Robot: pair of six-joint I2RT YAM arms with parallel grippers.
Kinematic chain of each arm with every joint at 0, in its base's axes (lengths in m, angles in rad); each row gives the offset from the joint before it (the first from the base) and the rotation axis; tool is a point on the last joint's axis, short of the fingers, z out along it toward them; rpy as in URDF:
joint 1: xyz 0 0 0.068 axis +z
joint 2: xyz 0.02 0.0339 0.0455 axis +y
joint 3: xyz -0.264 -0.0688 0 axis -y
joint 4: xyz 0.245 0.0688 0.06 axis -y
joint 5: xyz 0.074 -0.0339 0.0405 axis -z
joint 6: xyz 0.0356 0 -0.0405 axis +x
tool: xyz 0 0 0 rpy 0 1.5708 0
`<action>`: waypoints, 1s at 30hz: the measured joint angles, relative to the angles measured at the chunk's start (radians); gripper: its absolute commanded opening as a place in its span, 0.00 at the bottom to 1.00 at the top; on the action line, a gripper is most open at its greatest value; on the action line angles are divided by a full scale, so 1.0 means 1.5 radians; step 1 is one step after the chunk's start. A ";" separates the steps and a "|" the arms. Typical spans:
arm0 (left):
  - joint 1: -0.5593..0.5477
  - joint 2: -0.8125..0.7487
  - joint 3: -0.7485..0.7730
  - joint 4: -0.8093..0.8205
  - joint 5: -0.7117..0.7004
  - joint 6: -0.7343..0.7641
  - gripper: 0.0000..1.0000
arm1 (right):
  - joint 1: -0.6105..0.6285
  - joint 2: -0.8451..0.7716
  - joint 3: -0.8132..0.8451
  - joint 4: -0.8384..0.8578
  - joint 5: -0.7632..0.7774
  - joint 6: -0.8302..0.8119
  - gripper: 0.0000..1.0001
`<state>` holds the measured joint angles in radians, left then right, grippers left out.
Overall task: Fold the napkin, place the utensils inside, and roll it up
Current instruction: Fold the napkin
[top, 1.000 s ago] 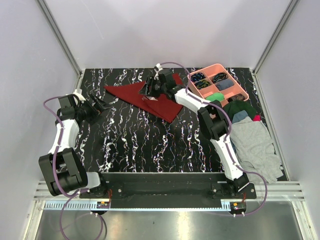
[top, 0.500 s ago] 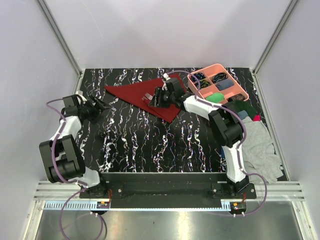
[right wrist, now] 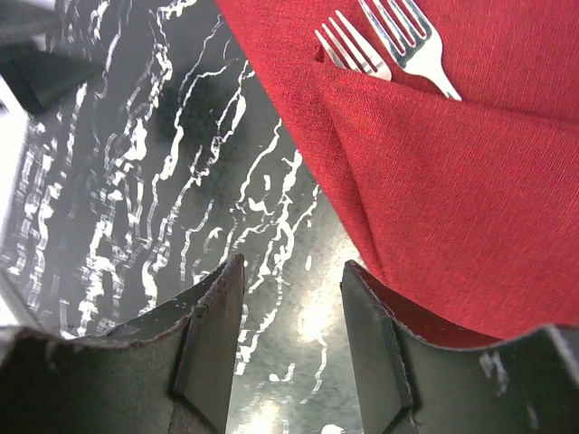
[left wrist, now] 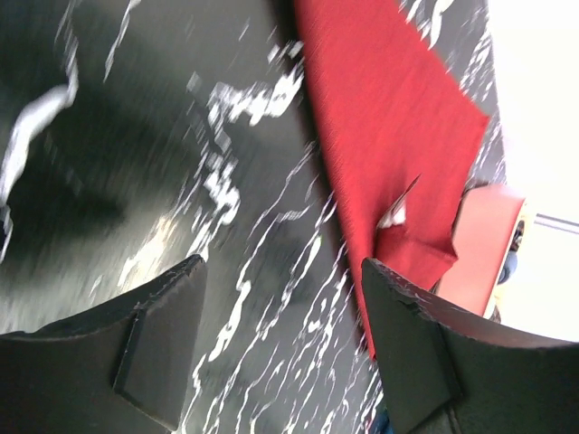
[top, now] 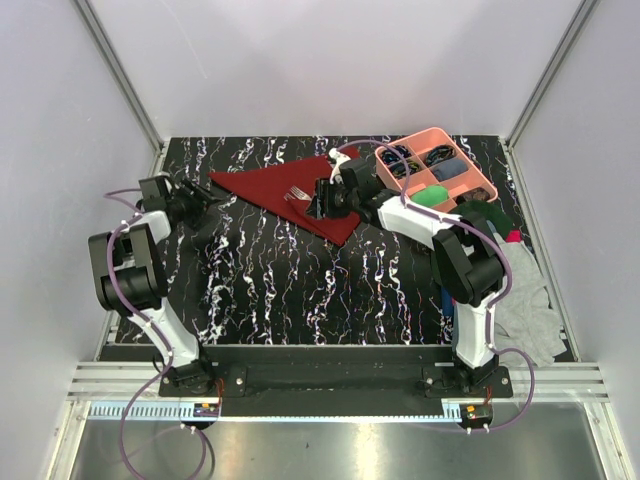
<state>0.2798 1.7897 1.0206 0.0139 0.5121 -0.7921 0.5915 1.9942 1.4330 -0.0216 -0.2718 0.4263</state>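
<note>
Hovering left of the napkin point(top: 262, 185): left gripper point(top: 197, 206), jaws spread, nothing between them. Napkin lies folded flat on the table point(top: 300, 290). Two forks point(right wrist: 418, 50) rest on the napkin, handles tucked under its folded flap, tines showing. Right gripper point(top: 320, 198) is over the napkin's near edge, jaws spread, pinching nothing. Pink tray point(top: 487, 175) is just right of the napkin; clothes pile point(top: 520, 290) is further right.

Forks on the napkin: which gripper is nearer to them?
Right. The right gripper is at the napkin's folded flap, close beside the forks; the left gripper is off the napkin, beyond its left corner.
</note>
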 measured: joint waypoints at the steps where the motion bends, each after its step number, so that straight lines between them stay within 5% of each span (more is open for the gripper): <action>1: 0.000 0.006 0.015 0.000 -0.001 0.002 0.70 | 0.000 0.001 0.001 0.000 -0.001 -0.016 0.55; 16: 0.000 0.033 0.048 -0.008 0.003 0.001 0.68 | 0.046 0.187 0.268 -0.142 -0.019 -0.179 0.51; 30: -0.001 0.036 0.048 -0.008 0.020 -0.021 0.67 | 0.057 0.270 0.337 -0.237 0.019 -0.224 0.50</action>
<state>0.2790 1.8435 1.0931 0.0025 0.5423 -0.8234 0.6765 2.3985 1.9392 -0.3775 -0.2436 0.0902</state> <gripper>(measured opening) 0.676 0.503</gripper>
